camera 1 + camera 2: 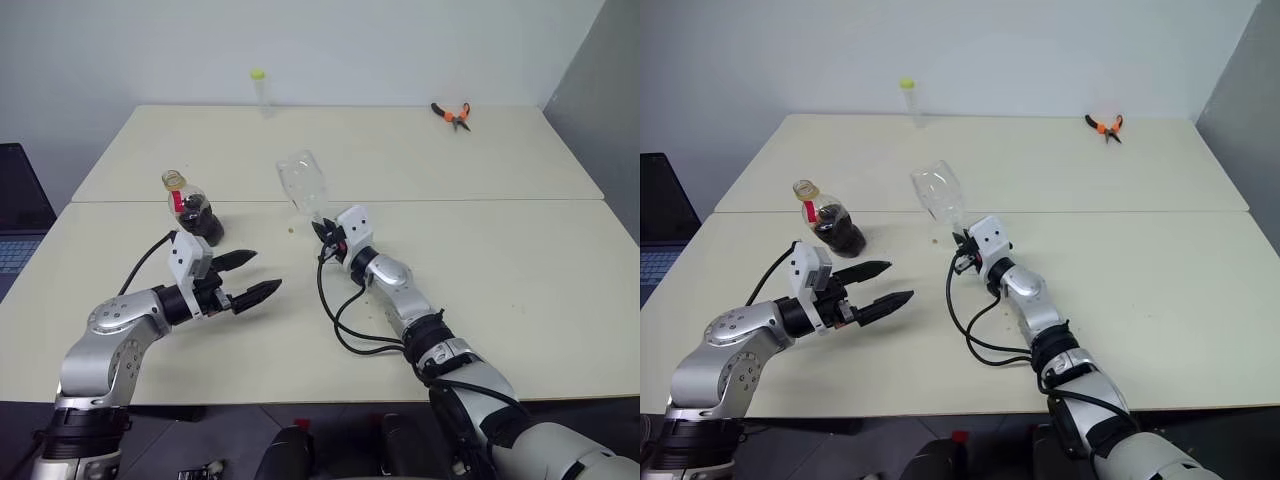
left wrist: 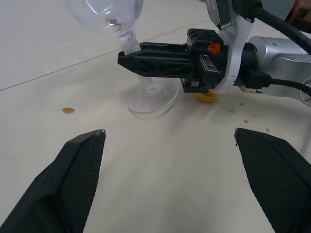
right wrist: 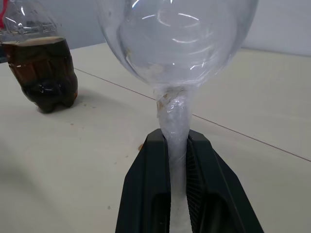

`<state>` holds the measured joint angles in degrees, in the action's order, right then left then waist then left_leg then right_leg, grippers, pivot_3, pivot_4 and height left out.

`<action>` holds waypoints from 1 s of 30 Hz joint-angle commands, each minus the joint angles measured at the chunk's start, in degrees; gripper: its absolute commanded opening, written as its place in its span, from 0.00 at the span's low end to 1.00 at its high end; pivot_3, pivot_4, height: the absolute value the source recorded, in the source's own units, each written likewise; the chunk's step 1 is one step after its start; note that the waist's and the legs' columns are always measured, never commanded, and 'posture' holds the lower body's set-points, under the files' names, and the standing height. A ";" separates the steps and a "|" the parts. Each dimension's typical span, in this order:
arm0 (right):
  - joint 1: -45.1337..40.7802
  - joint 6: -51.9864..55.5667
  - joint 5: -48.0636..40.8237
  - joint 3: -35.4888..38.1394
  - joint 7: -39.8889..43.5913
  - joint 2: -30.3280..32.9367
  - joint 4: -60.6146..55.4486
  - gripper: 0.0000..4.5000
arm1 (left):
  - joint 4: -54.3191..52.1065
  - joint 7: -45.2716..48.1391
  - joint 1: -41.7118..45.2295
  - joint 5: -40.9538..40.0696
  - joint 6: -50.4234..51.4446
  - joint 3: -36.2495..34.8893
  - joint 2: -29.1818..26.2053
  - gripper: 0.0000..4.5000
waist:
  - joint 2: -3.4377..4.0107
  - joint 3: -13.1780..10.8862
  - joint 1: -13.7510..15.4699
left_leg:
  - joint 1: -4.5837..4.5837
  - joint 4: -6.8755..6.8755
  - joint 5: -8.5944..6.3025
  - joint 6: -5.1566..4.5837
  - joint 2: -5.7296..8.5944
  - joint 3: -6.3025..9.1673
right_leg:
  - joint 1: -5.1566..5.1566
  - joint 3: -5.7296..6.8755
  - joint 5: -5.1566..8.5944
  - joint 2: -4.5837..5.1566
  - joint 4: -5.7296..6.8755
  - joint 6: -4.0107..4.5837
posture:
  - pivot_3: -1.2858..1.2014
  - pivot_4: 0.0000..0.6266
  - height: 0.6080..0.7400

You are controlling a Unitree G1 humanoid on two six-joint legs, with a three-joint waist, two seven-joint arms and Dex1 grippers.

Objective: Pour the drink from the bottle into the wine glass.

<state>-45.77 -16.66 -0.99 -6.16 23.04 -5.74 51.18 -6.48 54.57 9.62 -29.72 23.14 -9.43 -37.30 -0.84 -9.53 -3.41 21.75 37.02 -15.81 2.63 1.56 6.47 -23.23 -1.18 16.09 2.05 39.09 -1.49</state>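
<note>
The bottle [image 1: 193, 209] stands upright on the table's left side, with the dark drink [image 3: 43, 70] filling its lower half. To its right the clear wine glass [image 1: 302, 183] leans left, its foot [image 2: 151, 101] on the table. My right gripper [image 1: 323, 229] is shut on the thin stem [image 3: 176, 127], just below the bowl. My left gripper [image 1: 264, 272] hovers open in front of the bottle, pointing right toward the glass, with nothing between its fingers [image 2: 80, 167]. A small yellow object [image 2: 208, 96] lies under the right gripper.
A thin clear tube with a yellow-green cap [image 1: 260, 88] stands at the table's far edge. Orange-handled pliers [image 1: 452, 114] lie far right. A laptop [image 1: 20, 215] sits off the left edge. A seam [image 1: 480, 200] runs between the two tabletops. Small brown drops [image 2: 68, 110] mark the surface.
</note>
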 commanded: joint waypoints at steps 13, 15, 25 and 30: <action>6.33 4.42 2.26 -2.49 1.13 3.23 -11.56 0.32 | -1.10 -0.31 2.31 0.52 -0.50 1.14 0.63 1.00 | -0.02 0.01 0.10 | 0.00 0.01 0.00 0.00 -0.02 -0.02 | 0.00 -0.02 0.00 -0.01 -0.01 0.00 | 0.52 0.24 1.00; 8.13 5.85 2.90 -3.10 1.87 4.89 -13.77 0.47 | -1.46 -0.39 2.30 0.49 -0.32 1.23 0.61 1.00 | -0.01 0.01 0.11 | 0.02 0.01 0.00 0.00 -0.01 -0.03 | 0.00 -0.03 0.00 -0.01 -0.01 0.00 | 0.52 0.24 1.00; 12.90 11.40 4.75 -4.12 2.48 11.29 -22.05 0.53 | -1.82 -0.57 2.60 0.39 0.05 1.61 0.56 1.00 | -0.04 0.03 0.18 | 0.00 0.02 -0.01 -0.01 -0.01 -0.03 | 0.03 -0.02 0.00 -0.01 -0.01 0.00 | 0.52 0.24 1.00; 13.59 13.55 5.55 -5.08 2.47 12.77 -25.50 0.53 | -1.69 -0.56 2.66 0.35 -0.01 1.61 0.48 1.00 | -0.03 0.03 0.16 | 0.00 0.01 -0.01 -0.02 -0.02 -0.04 | 0.03 -0.02 0.00 -0.02 -0.01 0.00 | 0.52 0.24 1.00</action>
<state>-32.06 -3.53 4.06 -10.82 25.39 7.01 29.04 -6.48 54.18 11.57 -29.03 23.40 -7.04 -36.68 -0.87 -9.50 -3.25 21.76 37.03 -15.82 2.61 1.53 6.43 -23.21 -1.20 16.09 2.02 39.09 -1.49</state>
